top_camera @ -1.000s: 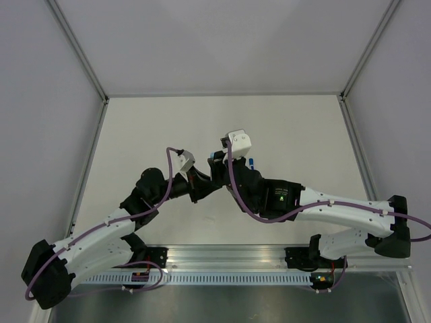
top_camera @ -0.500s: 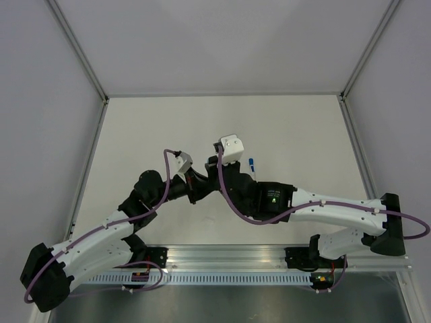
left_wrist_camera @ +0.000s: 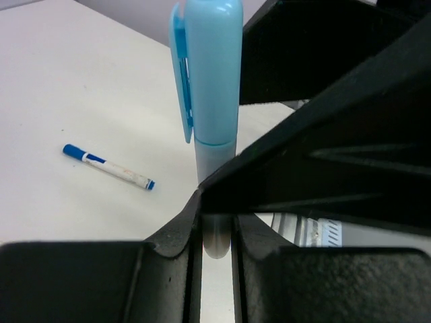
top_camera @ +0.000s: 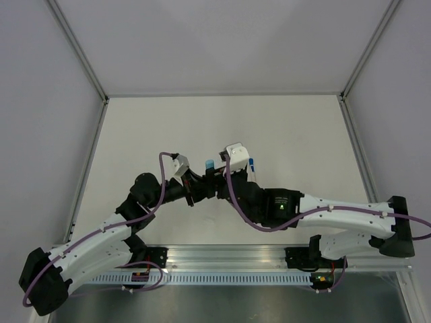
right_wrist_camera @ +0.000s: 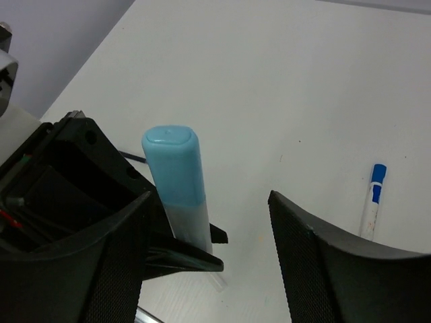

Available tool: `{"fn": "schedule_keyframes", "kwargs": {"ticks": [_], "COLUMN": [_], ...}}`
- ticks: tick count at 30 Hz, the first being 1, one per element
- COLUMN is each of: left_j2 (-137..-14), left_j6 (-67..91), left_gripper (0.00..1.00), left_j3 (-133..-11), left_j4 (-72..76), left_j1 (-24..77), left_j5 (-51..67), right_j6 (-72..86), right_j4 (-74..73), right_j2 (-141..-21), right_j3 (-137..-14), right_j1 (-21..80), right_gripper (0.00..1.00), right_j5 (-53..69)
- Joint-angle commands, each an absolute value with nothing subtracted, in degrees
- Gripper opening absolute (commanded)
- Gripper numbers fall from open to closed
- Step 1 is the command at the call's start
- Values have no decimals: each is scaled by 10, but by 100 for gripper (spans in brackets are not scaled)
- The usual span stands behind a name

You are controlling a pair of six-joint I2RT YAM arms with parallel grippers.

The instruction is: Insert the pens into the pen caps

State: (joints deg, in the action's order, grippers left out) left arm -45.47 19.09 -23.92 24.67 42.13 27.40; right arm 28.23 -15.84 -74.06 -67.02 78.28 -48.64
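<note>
Looking down from above, you find the left hand (top_camera: 193, 190) and right hand (top_camera: 214, 176) crowded together mid-table (top_camera: 303, 134), their fingers hidden; only a pale blue cap (top_camera: 209, 163) pokes out. Left wrist: your left hand pinches the upright pen's lower end. Right wrist: your right hand gapes wide, the cap between its fingers; the white pen (right_wrist_camera: 372, 202) lies on the table beyond.

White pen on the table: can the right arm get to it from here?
Probably yes. The right gripper is open and empty, and the white pen lies close beside it on the table, uncovered. The left gripper, shut on the blue pen, sits on the other side.
</note>
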Motion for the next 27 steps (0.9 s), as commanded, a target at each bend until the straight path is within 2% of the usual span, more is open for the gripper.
{"fn": "schedule_keyframes", "kwargs": {"ticks": [1,5,12,18,20,23,27], "left_j2": [-449,-458,-491,-526,-530,-523,-510], "left_j6": [178,179,200,239,254,267,265], "left_gripper": [2,2,2,2,2,2,2], "left_j3": [-251,-251,-258,-250,-243,-233,-226], "left_j4": [284,302,347,435,484,512,517], "left_j1": [423,422,423,423,424,424,424], "left_j5": [322,375,467,560,583,597,597], "right_j6": [247,206,145,104,100,99,114], "right_j4": [-121,-81,-98,-97,-111,-108,-74], "right_j2": [-658,-592,-532,-534,-547,-569,-572], "right_j3": [-641,-594,-595,-622,-641,-648,-635], "right_j1": [787,786,787,783,777,763,746], "right_gripper": [75,76,79,81,79,71,69], "right_j5": [-442,-375,-286,-238,-243,-205,-159]}}
